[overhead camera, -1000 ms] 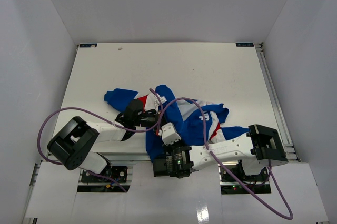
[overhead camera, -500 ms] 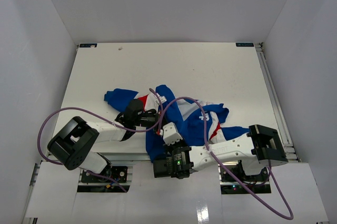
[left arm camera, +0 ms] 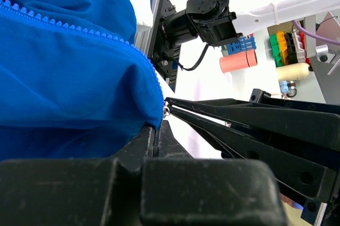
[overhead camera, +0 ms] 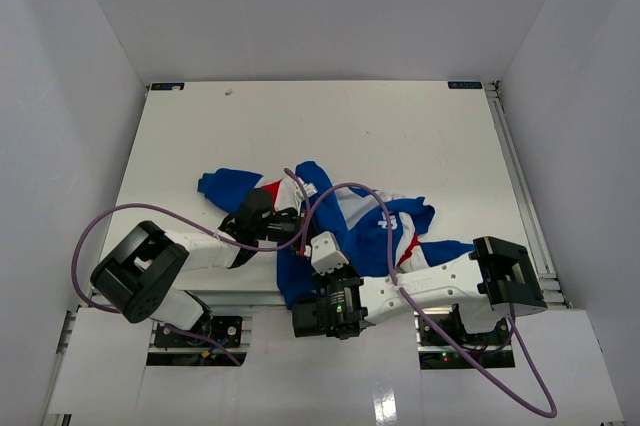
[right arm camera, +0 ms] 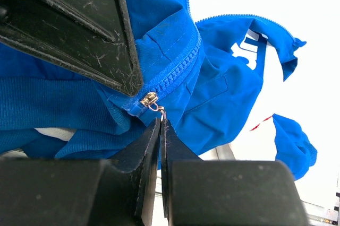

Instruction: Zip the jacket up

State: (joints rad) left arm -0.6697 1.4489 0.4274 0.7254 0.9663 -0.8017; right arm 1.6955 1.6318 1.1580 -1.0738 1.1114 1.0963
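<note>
The jacket (overhead camera: pixel 360 226), royal blue with white and red panels, lies crumpled on the near half of the table. In the left wrist view my left gripper (left arm camera: pixel 156 126) is shut on the jacket's bottom hem (left arm camera: pixel 79 93), beside the blue zipper teeth (left arm camera: pixel 79 28). In the right wrist view my right gripper (right arm camera: pixel 161 119) is shut on the small metal zipper pull just below the slider (right arm camera: pixel 149 100), at the bottom end of the zipper. The left gripper's black fingers (right arm camera: pixel 79 24) hold the cloth right beside it. In the top view both grippers meet at the jacket's near edge (overhead camera: pixel 300 236).
The white table (overhead camera: pixel 330 126) has white walls on three sides. A purple cable (overhead camera: pixel 110 226) loops over the left arm and another crosses the jacket. The metal rail at the near edge (left arm camera: pixel 159 35) lies just under the hem.
Almost nothing differs. The right arm's wrist has shifted very slightly to the right; the jacket and the left arm stay where they were.
</note>
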